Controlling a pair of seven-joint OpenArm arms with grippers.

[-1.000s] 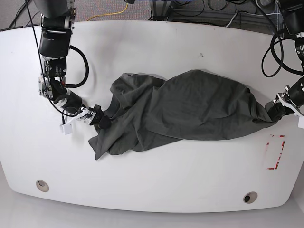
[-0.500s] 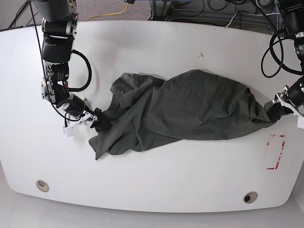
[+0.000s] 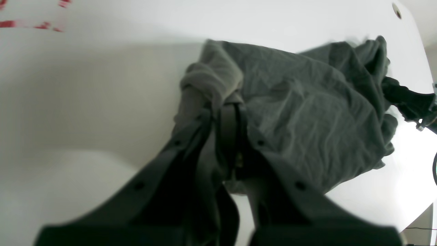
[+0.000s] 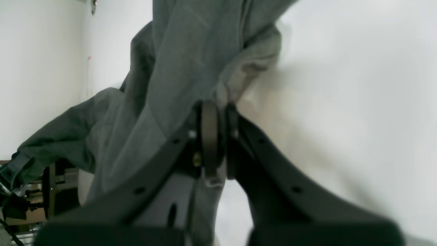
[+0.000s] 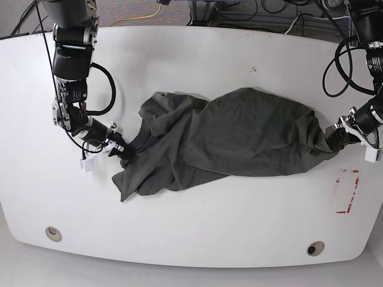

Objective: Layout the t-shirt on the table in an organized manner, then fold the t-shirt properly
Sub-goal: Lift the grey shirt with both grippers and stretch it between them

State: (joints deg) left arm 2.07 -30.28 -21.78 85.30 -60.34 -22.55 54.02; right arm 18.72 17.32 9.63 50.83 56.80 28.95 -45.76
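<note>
both grippers, left (image 5: 333, 137) and right (image 5: 124, 152), clamp the shirt (image 5: 239, 134) ends; it's bunched, unspread, folding not begun

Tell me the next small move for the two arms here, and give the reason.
Probably draw both arms apart to stretch the cloth flat. The right gripper is shut on one end of the t-shirt and the left gripper on the other, while the shirt lies bunched and twisted on the table.
</note>
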